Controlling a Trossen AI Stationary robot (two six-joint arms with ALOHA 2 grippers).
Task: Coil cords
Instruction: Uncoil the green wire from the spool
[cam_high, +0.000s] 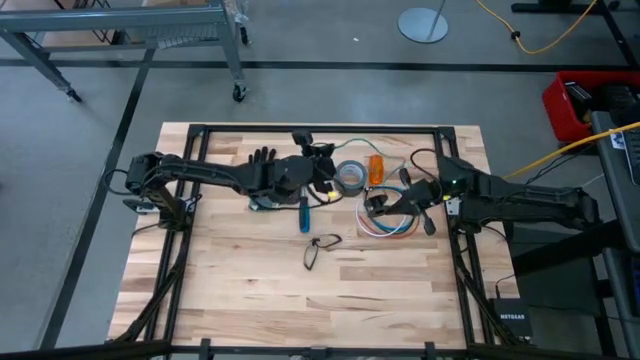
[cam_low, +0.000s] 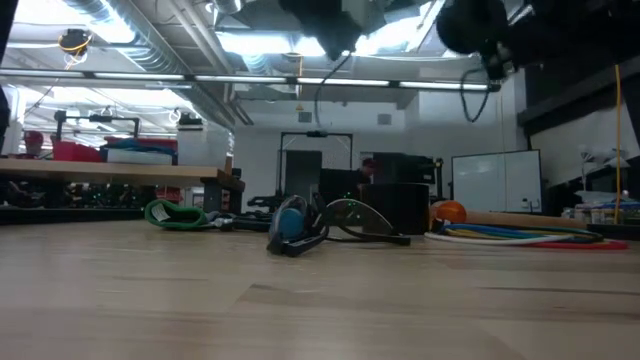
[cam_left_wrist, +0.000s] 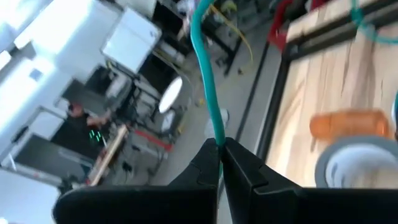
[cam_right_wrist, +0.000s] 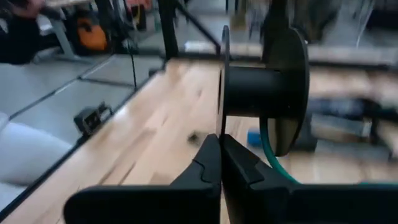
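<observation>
Wooden table: left gripper clenched on teal cord; right gripper clenched on black spool, above cords.

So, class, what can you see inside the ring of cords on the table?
Bare wood of the table shows inside the cords. The right gripper and its arm overhang part of the ring, hiding whatever lies beneath.

My left arm reaches in across the table, its gripper closed tight with the fingers pressed together. My right arm stretches in toward it from the opposite side, its gripper likewise clamped shut, both held near the middle.
</observation>
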